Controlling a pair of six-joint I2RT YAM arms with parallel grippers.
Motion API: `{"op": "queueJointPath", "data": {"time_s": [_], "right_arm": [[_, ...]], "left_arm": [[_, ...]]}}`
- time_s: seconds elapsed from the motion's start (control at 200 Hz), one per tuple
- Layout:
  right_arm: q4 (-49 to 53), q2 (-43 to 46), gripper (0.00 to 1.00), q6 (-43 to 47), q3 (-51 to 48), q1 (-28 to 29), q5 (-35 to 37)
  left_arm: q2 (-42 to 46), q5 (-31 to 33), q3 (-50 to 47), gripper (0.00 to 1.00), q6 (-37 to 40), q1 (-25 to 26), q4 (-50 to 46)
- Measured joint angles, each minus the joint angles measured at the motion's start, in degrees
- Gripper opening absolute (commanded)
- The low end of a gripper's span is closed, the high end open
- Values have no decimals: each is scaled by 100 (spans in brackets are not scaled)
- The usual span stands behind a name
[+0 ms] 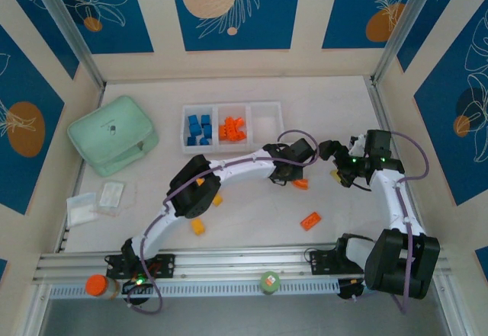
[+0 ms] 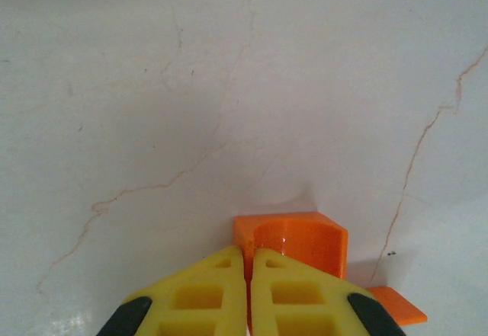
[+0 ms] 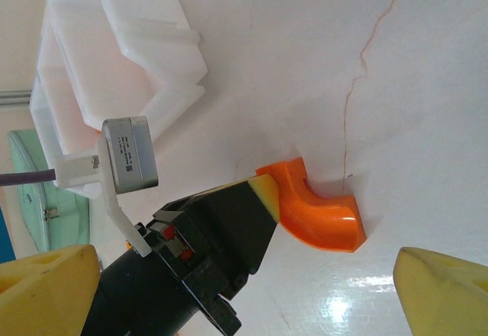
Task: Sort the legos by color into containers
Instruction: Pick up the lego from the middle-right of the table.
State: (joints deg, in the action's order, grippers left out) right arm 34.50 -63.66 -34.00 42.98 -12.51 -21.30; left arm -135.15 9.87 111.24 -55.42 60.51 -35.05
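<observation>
The white three-compartment tray [image 1: 266, 126] holds blue legos [image 1: 199, 129] in its left cell and orange legos [image 1: 232, 129] in the middle one; the right cell looks bare. My left gripper [image 1: 298, 180] [image 2: 248, 264] is down at the tabletop, its yellow fingers [image 2: 297, 294] pinched on one end of an orange curved arch [image 2: 293, 237] [image 3: 320, 218]. My right gripper [image 1: 341, 170] [image 3: 248, 286] hovers just right of it, spread wide open and holding nothing. A flat orange brick [image 1: 310, 220] and three yellow bricks [image 1: 198, 226] [image 1: 217, 199] lie loose on the table.
A mint-green soft case [image 1: 113, 134] sits at the back left, with white packets [image 1: 95, 203] in front of it. The tray's corner [image 3: 114, 69] is close beyond the left gripper. Orange-capped [image 1: 96, 284] and green-capped [image 1: 270, 281] containers stand on the front rail.
</observation>
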Motion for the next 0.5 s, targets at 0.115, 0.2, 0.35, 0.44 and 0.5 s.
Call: {"op": "queueJointPath", "data": {"time_s": [0.115, 0.2, 0.35, 0.44, 0.5], "right_arm": [[55, 0, 99, 11, 0, 2, -2], [120, 9, 99, 42, 0, 22, -17], [310, 11, 99, 129, 28, 192, -13], [442, 22, 99, 166, 98, 393, -15], [522, 55, 99, 192, 170, 590, 13]], "left_arm": [[111, 74, -120, 3, 76, 0, -39], [332, 138, -369, 3, 133, 0, -31], [1147, 262, -1279, 1, 153, 0, 116], [1661, 372, -1722, 0, 192, -13, 184], [2002, 437, -2002, 0, 227, -44, 236]]}}
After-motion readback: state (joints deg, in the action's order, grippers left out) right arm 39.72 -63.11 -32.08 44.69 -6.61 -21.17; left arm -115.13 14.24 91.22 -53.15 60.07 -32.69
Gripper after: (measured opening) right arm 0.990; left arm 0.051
